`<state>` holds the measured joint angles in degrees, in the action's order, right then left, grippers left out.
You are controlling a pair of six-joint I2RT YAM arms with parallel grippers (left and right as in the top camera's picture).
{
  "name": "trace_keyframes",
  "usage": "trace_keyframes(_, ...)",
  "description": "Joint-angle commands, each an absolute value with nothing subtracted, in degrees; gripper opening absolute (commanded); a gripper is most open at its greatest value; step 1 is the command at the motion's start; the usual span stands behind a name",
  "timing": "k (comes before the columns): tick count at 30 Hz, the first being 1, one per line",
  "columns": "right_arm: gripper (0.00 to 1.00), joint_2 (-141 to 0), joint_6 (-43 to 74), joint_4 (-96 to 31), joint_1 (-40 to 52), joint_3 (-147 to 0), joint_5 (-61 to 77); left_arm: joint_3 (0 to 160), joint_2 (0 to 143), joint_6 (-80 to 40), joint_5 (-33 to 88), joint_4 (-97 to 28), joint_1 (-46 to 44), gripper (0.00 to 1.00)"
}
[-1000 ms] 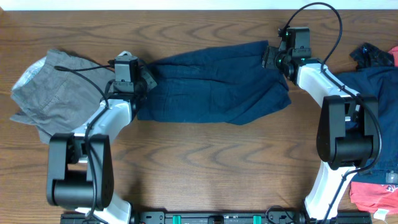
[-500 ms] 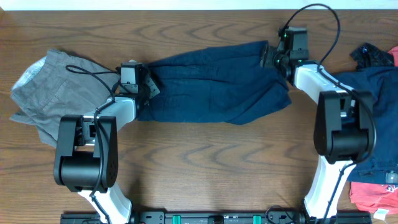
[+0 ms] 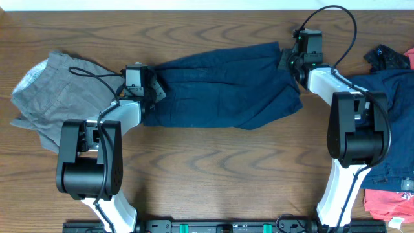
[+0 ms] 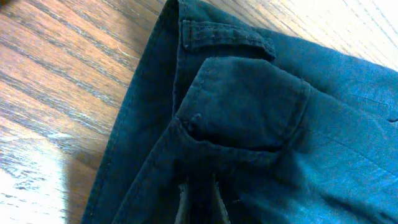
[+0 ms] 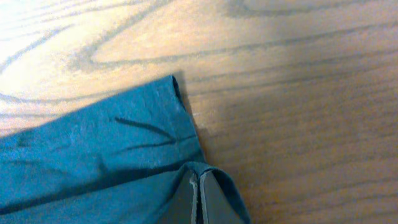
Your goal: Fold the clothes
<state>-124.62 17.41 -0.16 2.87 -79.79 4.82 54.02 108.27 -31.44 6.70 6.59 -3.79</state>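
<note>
Shorts (image 3: 220, 90) — grey garment (image 3: 57, 97) left, navy pile (image 3: 396, 90) right.

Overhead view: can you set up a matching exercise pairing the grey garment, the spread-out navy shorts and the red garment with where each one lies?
Things:
1. grey garment
2. navy shorts
3. red garment

Places:
A. near right corner, cut off by the picture's edge
B. far left, crumpled
C. centre, stretched out wide

Pairs: 1-B; 2-C; 3-A
</note>
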Motion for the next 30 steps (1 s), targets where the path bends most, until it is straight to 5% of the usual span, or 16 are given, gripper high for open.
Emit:
trace_keyframes(1,0.01,-124.6,18.2,0.1,2.6,-81.4,6.9,53.6,109.2,-30.6,6.8,4.8,-3.7,0.15)
trace_keyframes(19,0.01,-123.0,15.0,-2.4,4.6,-94.2,3.3,53.6,109.2,-30.7,6.8,4.8,-3.7,0.15)
trace_keyframes(30,0.01,-130.5,17.5,8.3,6.7,-94.1,2.8,53.6,109.3,-30.7,6.8,2.8,-3.7,0.14)
